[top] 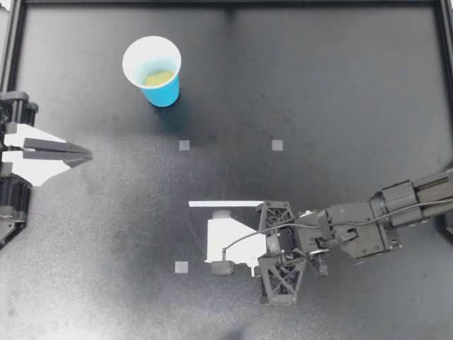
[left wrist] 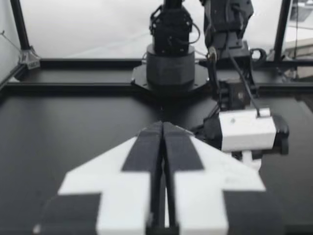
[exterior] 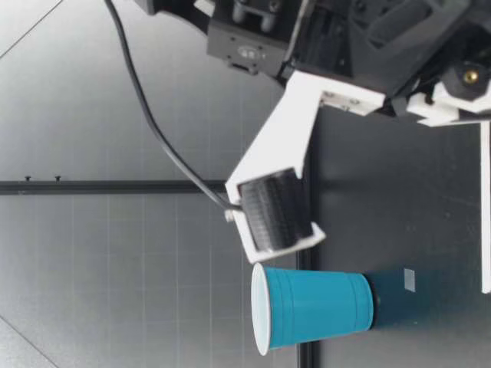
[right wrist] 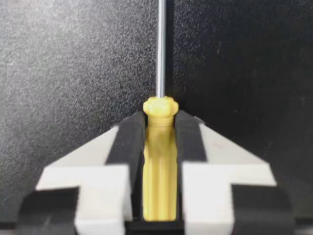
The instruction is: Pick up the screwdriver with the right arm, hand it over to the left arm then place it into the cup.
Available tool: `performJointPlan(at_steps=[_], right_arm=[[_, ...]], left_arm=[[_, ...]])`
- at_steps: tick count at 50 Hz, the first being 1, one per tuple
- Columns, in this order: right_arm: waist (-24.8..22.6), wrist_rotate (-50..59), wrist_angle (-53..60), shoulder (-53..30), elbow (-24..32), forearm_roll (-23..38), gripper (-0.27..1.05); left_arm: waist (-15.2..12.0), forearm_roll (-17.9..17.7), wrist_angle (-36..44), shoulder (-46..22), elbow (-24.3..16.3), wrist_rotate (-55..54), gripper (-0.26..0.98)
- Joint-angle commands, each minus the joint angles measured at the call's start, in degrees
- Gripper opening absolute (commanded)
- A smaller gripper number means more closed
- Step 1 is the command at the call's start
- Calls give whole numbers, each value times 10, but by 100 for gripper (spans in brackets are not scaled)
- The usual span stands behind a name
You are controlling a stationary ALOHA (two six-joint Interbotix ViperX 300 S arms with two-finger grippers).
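Observation:
My right gripper (top: 212, 234) is low over the front middle of the table and covers the screwdriver in the top view. The right wrist view shows the screwdriver's yellow handle (right wrist: 159, 161) between both fingers, which press on it from two sides. Its thin metal shaft (right wrist: 161, 49) runs straight ahead over the mat. My left gripper (top: 74, 152) hovers at the table's left edge, shut and holding nothing; its closed fingers (left wrist: 146, 147) point toward my right arm's gripper (left wrist: 244, 129). The blue cup (top: 152, 71) stands upright at the back left, also in the low view (exterior: 314, 307).
Small grey square markers (top: 184, 145) (top: 277, 145) (top: 181, 267) lie on the black mat. A black frame rail (top: 226, 3) borders the table. In the low view a gripper's white camera mount hangs above the table beside the cup.

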State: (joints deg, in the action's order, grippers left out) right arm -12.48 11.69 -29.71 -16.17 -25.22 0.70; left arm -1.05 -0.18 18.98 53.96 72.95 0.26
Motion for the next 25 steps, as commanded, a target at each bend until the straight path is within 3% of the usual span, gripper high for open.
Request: performJointPlan(at_steps=[1, 13, 25], right_arm=[[0, 4, 22, 42, -4, 3, 13], [26, 41, 185, 115, -80, 3, 13], [64, 42, 364, 168, -160, 1, 13]], left_arm=[[-2, 0, 18, -16, -4, 1, 10], [-6, -9, 94, -81, 8, 2, 19], [-7, -18, 146, -141, -4, 3, 52]])
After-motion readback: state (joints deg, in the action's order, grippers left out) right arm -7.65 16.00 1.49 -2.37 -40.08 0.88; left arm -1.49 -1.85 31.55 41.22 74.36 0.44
